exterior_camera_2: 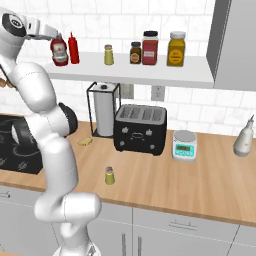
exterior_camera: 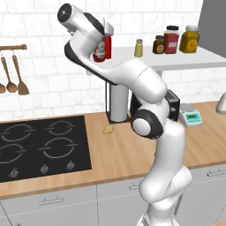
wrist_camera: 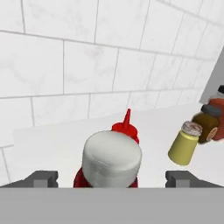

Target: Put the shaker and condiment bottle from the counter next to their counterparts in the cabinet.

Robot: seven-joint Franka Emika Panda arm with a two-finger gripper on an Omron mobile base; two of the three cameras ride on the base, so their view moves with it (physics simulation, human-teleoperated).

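gripper (wrist_camera: 112, 178) open astride condiment bottle (wrist_camera: 112, 159) on cabinet (exterior_camera_2: 150, 74).

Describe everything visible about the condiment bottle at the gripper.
The condiment bottle is squat, rounded and red, plastic-looking, with a white cap and a white label band. It stands upright at the left end of the white shelf, close beside the slim red squeeze bottle. The gripper straddles it, fingers apart either side of the cap.

Arm raised high, bent fwd, fingers (wrist_camera: 111, 178) apart, level w/ each other
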